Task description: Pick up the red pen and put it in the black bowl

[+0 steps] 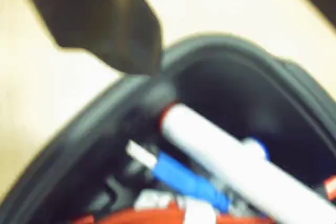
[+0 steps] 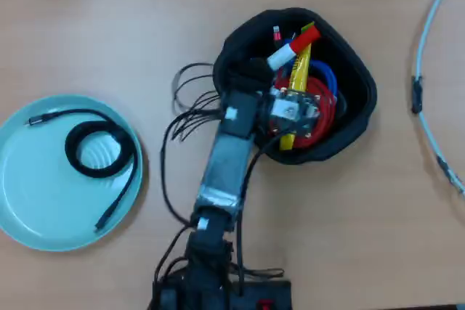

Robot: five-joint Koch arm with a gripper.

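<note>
- The red pen [image 2: 289, 50] lies inside the black bowl [image 2: 361, 117], long axis diagonal in the overhead view, red cap toward upper right.
- The hand [image 2: 280, 63] hangs over the bowl; whether its jaws pinch the pen cannot be told.

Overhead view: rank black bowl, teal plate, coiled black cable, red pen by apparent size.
1-2. black bowl and teal plate: look about alike, not ranked.
3. coiled black cable.
4. red pen, partly hidden by the arm.

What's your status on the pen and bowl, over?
Gripper over the black bowl, fingers' state unclear. Red pen inside the bowl, lying on the yellow packet and cables. Nothing blocking.
</note>
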